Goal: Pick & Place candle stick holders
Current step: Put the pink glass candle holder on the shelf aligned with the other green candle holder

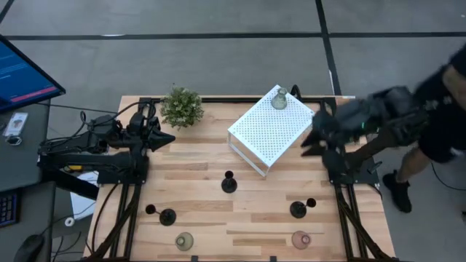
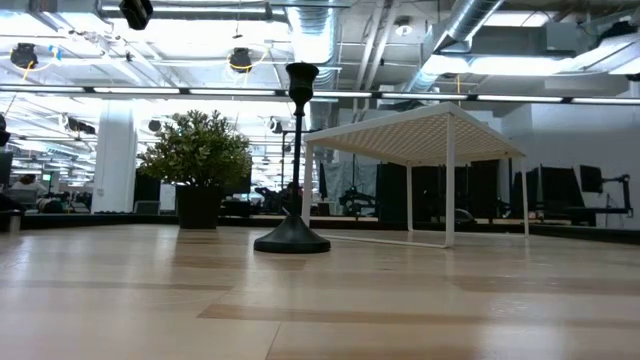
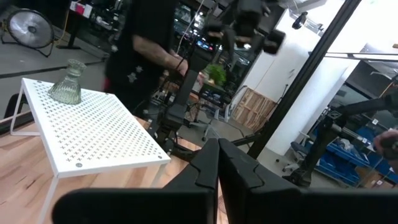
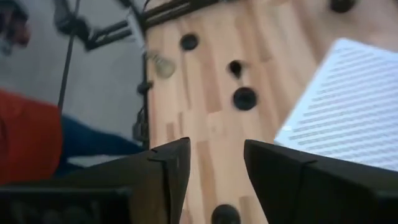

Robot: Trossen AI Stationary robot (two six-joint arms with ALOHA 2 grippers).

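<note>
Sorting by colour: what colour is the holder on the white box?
Greenish-grey glass holder; left wrist view.

On the surface (image 1: pixel 204 193), the perforated box (image 1: pixel 273 131) sits toward the far edge, right of centre, with one glass holder (image 1: pixel 279 100) on its far corner. The potted plant (image 1: pixel 181 107) stands to its left. Five more holders spread across the near half.

Three black holders (image 1: pixel 228 182), three glass holders (image 1: pixel 279 99), one plant (image 1: pixel 181 107), one box (image 1: pixel 273 131).
</note>
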